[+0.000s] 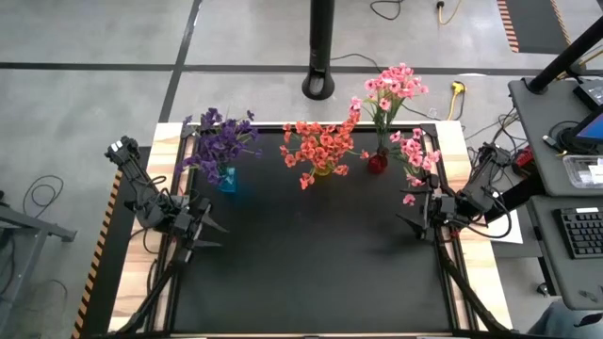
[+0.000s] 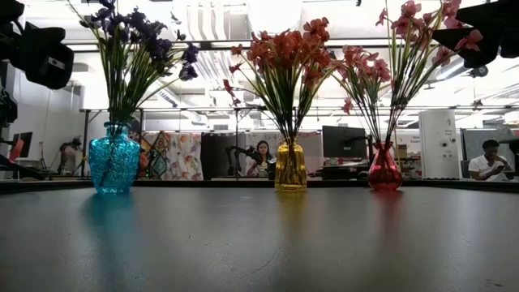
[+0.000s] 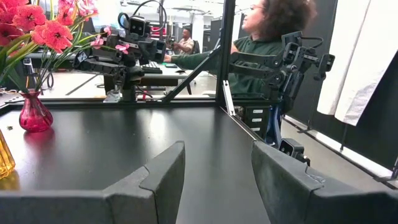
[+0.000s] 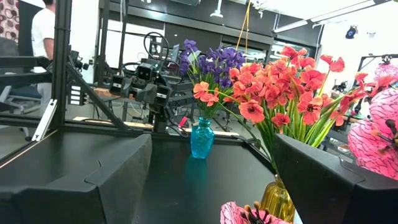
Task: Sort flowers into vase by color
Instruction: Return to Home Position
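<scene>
Three vases stand in a row near the table's far edge. The blue vase (image 1: 227, 180) holds purple flowers (image 1: 221, 139), the yellow vase (image 2: 290, 166) holds orange-red flowers (image 1: 320, 146), and the red vase (image 1: 377, 163) holds pink flowers (image 1: 391, 87). One pink spray (image 1: 418, 153) leans from the red vase toward the right edge. My right gripper (image 1: 407, 223) (image 4: 212, 137) is open beside it, with a pink blossom (image 4: 245, 214) low between its fingers and another (image 4: 379, 140) by its side. My left gripper (image 1: 215, 226) (image 3: 217, 149) hangs open over the table's left part, in front of the blue vase. My right gripper is open among the blossoms of the leaning pink spray (image 1: 411, 198). I cannot tell whether a finger touches them. The spray's stem stands in the red vase.
The dark table top (image 1: 311, 254) is bare between the two arms and toward the near edge. A metal frame runs along the table's sides (image 3: 224, 93). People sit at desks in the room beyond (image 2: 262, 154).
</scene>
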